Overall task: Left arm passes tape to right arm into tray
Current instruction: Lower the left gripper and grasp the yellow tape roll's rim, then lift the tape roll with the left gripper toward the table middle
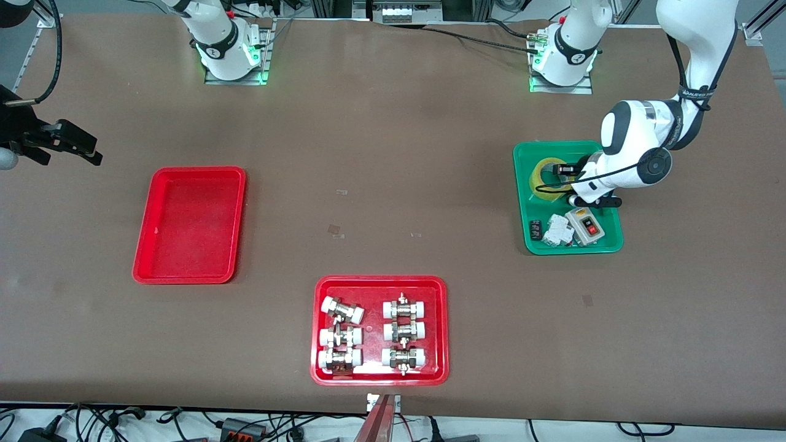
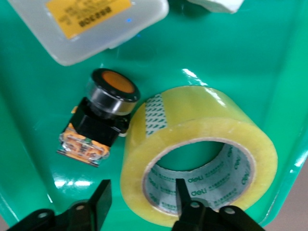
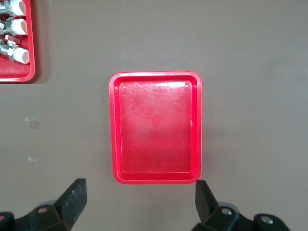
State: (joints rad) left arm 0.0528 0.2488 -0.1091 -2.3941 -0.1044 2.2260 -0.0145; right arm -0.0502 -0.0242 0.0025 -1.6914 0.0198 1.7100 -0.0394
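Two black fingers of the left gripper [image 2: 139, 204] stand apart astride the wall of the wide roll of translucent yellow packing tape [image 2: 199, 144], one finger inside the whitish printed core and the other outside it; they have not yet closed on it, as far as the wrist view lets me judge. The tape lies in the green rectangular plastic tray [image 1: 568, 197], at about ten o'clock within it in the front view. To do this pick well, I would settle the fingers deeper over the roll's wall before closing, squeeze squarely across it so the roll does not twist, then lift straight up clear of the rim.

Sharing the green tray are a black push-button switch with an orange face [image 2: 98, 118] just beside the tape, toward five o'clock a pale plastic switch box with a yellow label [image 2: 89, 24] and a red button, and toward six o'clock small white parts.

Out at nine o'clock of the front view, the right gripper [image 3: 139, 204] waits over the table, fingers wide apart, looking down on the plain glossy red rectangular tray [image 1: 190, 225], which holds nothing but a white speck. At six o'clock, a like red tray [image 1: 379, 330] carries white-capped metal fittings [image 1: 373, 335].
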